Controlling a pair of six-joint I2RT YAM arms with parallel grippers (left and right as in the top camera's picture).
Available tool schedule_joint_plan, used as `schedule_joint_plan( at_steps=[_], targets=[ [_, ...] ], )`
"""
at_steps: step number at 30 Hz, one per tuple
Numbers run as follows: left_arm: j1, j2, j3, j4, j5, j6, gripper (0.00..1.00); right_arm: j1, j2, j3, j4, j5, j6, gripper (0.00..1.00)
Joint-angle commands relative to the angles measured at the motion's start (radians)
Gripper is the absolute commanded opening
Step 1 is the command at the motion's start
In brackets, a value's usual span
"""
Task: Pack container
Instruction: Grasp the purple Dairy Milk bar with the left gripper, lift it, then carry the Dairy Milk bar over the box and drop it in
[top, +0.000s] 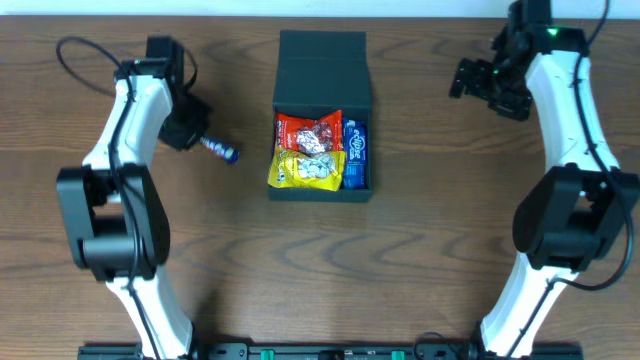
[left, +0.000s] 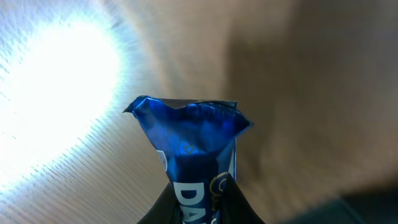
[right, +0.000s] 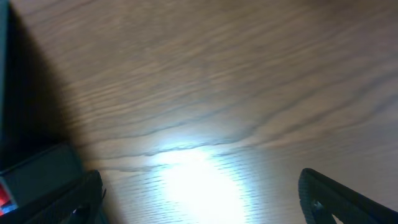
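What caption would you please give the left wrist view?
Left jaws shut on a blue snack packet, wooden table behind.

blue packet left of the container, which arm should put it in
Left. The left gripper is shut on the blue packet, just left of the container; the right gripper is open, empty, over the table.
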Motion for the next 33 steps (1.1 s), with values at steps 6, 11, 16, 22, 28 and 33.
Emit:
schedule_joint_plan(
  at_steps=[6, 11, 16, 22, 28, 33],
  targets=[
    [-0.257, -0.144, 0.055, 0.085, -0.067, 0.156, 0.06, -0.019, -0.032, 0.019, -0.014, -0.008, -0.011, 0.99],
    [-0.419, -0.13, 0.055, 0.116, -0.123, -0.072, 0.06, -0.016, -0.032, 0.019, -0.034, -0.008, -0.011, 0.99],
    [-0.478, -0.113, 0.053, 0.126, -0.127, -0.407, 0.06, -0.016, -0.032, 0.019, -0.05, -0.007, -0.011, 0.99],
    [-0.517, -0.045, 0.052, 0.126, -0.054, -0.638, 0.07, -0.016, -0.032, 0.019, -0.054, -0.008, -0.012, 0.99],
    [-0.514, 0.004, 0.052, 0.136, -0.002, -0.744, 0.14, -0.016, -0.032, 0.019, -0.064, -0.007, -0.031, 0.99],
    [-0.504, 0.004, 0.052, 0.166, -0.009, -0.759, 0.06, -0.016, -0.032, 0.019, -0.069, -0.008, -0.031, 0.99]
  ],
)
